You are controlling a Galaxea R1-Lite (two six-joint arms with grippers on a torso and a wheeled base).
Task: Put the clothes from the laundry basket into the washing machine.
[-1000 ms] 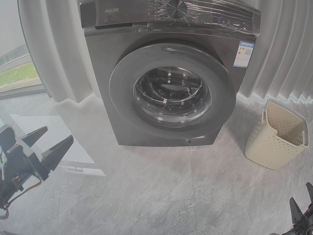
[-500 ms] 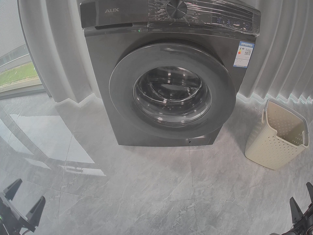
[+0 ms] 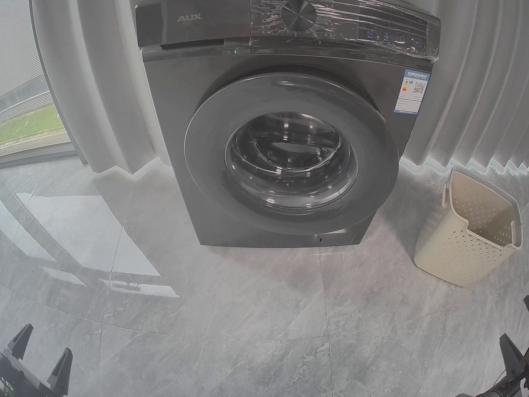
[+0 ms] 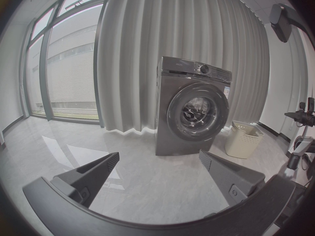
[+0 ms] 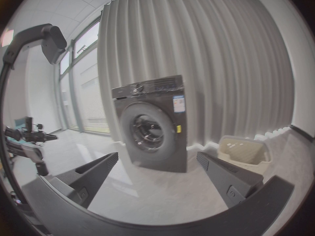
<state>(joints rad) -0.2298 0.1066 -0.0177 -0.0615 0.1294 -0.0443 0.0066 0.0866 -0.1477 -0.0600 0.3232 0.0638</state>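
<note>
A tall window [image 3: 25,111] fills the far left, where it meets a white pleated curtain [image 3: 99,84]. Your left gripper [image 3: 44,344] hangs low over the near left corner of the grey tiled floor [image 3: 248,315]. Its two dark fingers are spread wide and hold nothing.

At the far middle of the floor stands a grey front-loading washing machine [image 3: 286,139], backed by the curtain. Its round glass door [image 3: 291,161] is slightly ajar. You cannot tell whether clothes lie behind the glass.

Near the machine's right side, not touching it, a cream perforated laundry basket [image 3: 446,249] stands on the floor.

Your right gripper [image 3: 515,318] sits over the near right corner of the floor. Its fingers are parted and hold nothing.
</note>
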